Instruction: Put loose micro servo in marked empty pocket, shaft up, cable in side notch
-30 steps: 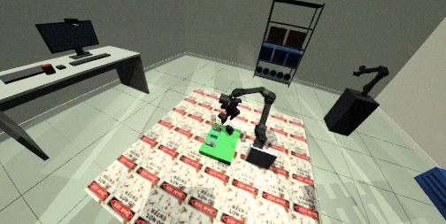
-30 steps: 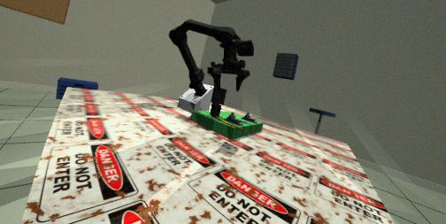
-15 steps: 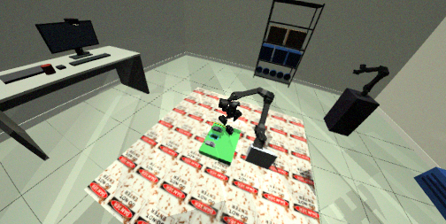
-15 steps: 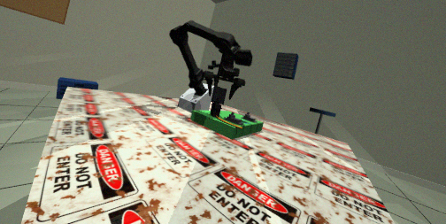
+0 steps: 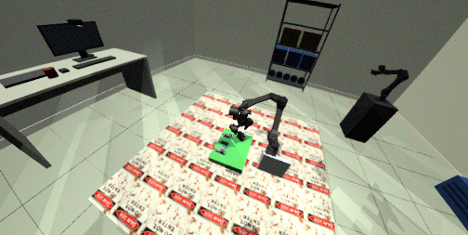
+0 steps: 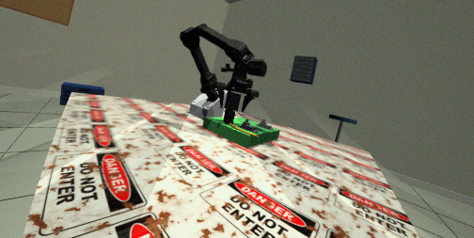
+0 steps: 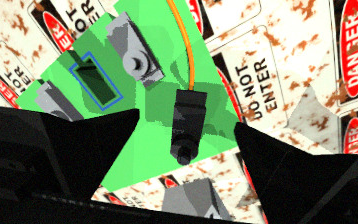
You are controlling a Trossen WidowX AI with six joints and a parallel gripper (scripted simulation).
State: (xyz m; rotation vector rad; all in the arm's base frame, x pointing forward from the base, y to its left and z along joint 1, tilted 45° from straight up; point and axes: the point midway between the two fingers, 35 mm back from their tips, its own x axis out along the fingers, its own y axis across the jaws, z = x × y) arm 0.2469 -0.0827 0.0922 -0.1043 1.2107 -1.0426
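Note:
The loose black servo (image 5: pixel 240 137) (image 6: pixel 230 112) (image 7: pixel 189 117) is on the green deck (image 5: pixel 237 157) (image 6: pixel 244 140) (image 7: pixel 125 150), near one edge. In the exterior view it looks tall, as if standing on end. Its round shaft end is lowest in the wrist view; an orange cable (image 7: pixel 191 60) (image 6: pixel 244 131) leaves the opposite end. My gripper (image 5: pixel 240 130) (image 6: pixel 233 103) (image 7: pixel 187 119) is open above the deck, fingers apart on either side of the servo in the wrist view, holding nothing. The empty pocket (image 5: pixel 225 143) (image 7: pixel 100 85), outlined blue, lies left of the servo in the wrist view, its notch at the upper left.
Two grey seated servos (image 7: pixel 132 50) (image 7: pixel 57 102) (image 5: pixel 227 136) (image 5: pixel 221 150) flank the pocket. A grey box (image 5: pixel 274 163) (image 6: pixel 204 105) (image 7: pixel 187 197) stands by the arm's base, beside the deck. The table carries a danger-sign pattern. A desk and shelf stand far off.

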